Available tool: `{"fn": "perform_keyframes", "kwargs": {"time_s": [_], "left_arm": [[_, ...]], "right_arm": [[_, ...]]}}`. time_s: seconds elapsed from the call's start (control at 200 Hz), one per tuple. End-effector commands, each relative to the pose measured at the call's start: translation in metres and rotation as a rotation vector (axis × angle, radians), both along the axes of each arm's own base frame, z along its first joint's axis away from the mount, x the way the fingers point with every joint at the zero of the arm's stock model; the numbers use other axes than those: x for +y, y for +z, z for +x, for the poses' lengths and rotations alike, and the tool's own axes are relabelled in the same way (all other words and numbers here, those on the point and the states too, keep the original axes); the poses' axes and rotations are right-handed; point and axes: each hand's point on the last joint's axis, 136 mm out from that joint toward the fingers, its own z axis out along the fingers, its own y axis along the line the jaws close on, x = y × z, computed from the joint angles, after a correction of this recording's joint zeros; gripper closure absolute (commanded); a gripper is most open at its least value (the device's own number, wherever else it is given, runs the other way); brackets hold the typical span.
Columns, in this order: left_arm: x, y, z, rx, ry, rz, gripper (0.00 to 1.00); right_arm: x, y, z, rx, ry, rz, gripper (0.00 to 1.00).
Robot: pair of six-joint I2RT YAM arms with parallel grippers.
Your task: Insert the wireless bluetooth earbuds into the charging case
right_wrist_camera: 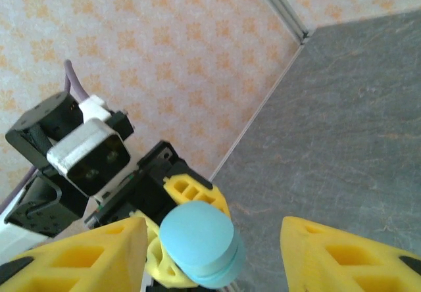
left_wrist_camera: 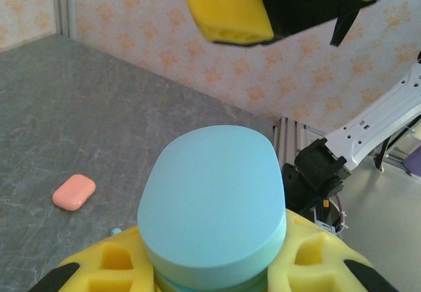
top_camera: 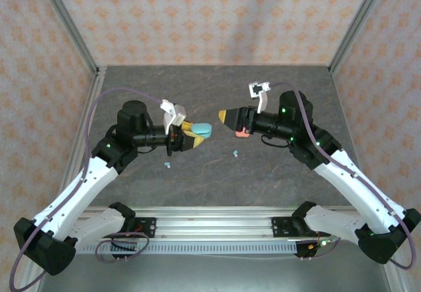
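Note:
My left gripper [top_camera: 191, 139] is shut on a light blue pebble-shaped charging case [top_camera: 202, 129], held closed above the table. The case [left_wrist_camera: 214, 200] sits between the yellow fingers [left_wrist_camera: 112, 259] in the left wrist view. My right gripper [top_camera: 229, 116] faces it from the right, open, its jaws just short of the blue case [right_wrist_camera: 197, 239] without touching it. Two tiny light blue earbuds [top_camera: 235, 153] [top_camera: 168, 164] lie on the table. The salmon-red earbuds are out of view.
A salmon-red case [top_camera: 241, 133] lies closed on the dark grey table [top_camera: 131, 95] just under the right gripper, also visible as the salmon-red case [left_wrist_camera: 74, 192]. Patterned walls with metal posts [top_camera: 92, 62] enclose the table. A rail [top_camera: 210, 223] runs along the near edge.

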Motion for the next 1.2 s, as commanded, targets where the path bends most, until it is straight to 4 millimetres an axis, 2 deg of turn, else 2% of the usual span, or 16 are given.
{"fn": "perform_keyframes", "kwargs": {"time_s": [0.0,0.105,0.21,0.48,0.651,0.811,1.196], "left_arm": [[-0.001,0.014,0.002,-0.088,0.007,-0.024,0.93],[-0.002,0.015,0.002,-0.087,0.0,-0.032,0.93],[-0.003,0.016,0.001,-0.082,-0.011,-0.039,0.93],[-0.004,0.016,-0.002,-0.066,-0.027,-0.039,0.93],[-0.003,0.017,-0.005,-0.066,-0.032,-0.037,0.93],[-0.003,0.015,-0.006,-0.066,-0.036,-0.031,0.93],[-0.003,0.014,-0.008,-0.062,-0.046,-0.029,0.93]], "right_arm": [[0.008,-0.023,-0.021,-0.016,0.096,-0.082,0.38],[0.014,-0.04,-0.029,-0.027,0.14,-0.139,0.33],[0.019,-0.046,-0.03,-0.05,0.168,-0.163,0.32],[0.033,-0.037,-0.016,-0.122,0.18,-0.178,0.31],[0.031,-0.03,-0.003,-0.154,0.118,-0.179,0.32],[0.034,-0.019,-0.003,-0.164,0.115,-0.129,0.32],[0.039,-0.009,-0.009,-0.135,0.149,-0.08,0.31]]}}
